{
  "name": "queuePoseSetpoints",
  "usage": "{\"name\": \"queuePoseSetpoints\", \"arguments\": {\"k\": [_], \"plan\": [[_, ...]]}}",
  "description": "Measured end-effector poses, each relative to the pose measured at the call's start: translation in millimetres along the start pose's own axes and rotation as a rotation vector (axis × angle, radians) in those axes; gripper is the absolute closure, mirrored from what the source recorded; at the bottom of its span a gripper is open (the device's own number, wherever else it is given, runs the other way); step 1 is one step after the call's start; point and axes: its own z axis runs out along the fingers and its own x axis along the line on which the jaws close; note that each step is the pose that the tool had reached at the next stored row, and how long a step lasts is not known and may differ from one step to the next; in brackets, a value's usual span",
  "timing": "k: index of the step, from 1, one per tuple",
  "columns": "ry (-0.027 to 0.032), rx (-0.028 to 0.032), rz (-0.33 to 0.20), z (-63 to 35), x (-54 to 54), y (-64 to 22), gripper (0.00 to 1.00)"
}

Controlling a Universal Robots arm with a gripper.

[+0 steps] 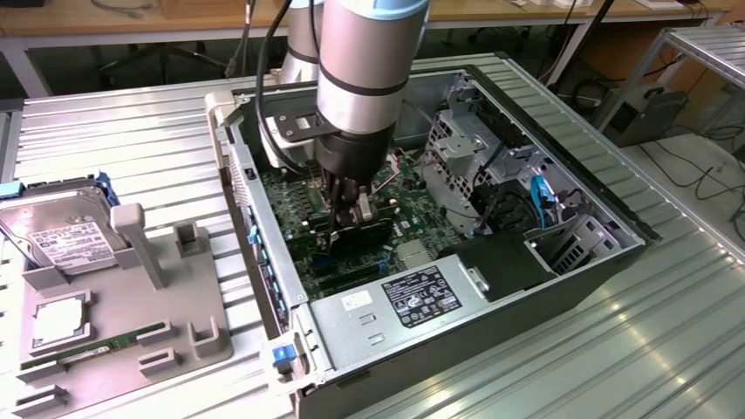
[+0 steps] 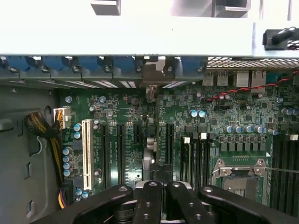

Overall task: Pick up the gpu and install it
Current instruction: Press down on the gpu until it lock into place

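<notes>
The arm reaches down into the open computer case (image 1: 605, 218), which lies on its side on the ribbed metal surface (image 1: 128, 148). In the exterior view the jaws (image 1: 349, 229) are closed on the top edge of the gpu (image 1: 358, 237), a dark flat card held upright on edge just above the green motherboard (image 1: 305, 202), near the middle of the case. The card's lower edge looks to be at or very near the board, though this view does not show whether it is seated.

The wrist view looks straight down the card: the gpu (image 2: 148, 154) appears as a thin edge-on strip running from between the black fingers (image 2: 148, 198) toward the rear wall of the case, lined up with one of the black expansion slots, with a white slot (image 2: 86, 153) well to one side. Its silver bracket (image 2: 152, 77) sits against the row of blue slot clips (image 2: 93, 64). The CPU socket (image 2: 238, 175) also shows here.

Further off, the exterior view takes in a grey parts tray (image 1: 117, 305) on the exterior view's left of the case, carrying a hard drive (image 1: 58, 234) and a green RAM stick (image 1: 99, 345).
</notes>
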Motion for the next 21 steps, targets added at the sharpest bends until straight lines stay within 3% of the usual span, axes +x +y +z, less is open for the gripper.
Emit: {"name": "queuePoseSetpoints", "arguments": {"k": [7, 9, 14, 21], "plan": [[0.0002, -0.0011, 0.0, 7.9, 0.3, 2.2, 0.87], [-0.0029, 0.0005, 0.0, 3.3, -0.2, 2.0, 0.87], [0.0001, -0.0012, 0.0, -26.1, -1.1, -0.3, 0.87], [-0.0003, -0.001, 0.0, -27.6, -1.1, -0.5, 0.87]]}}
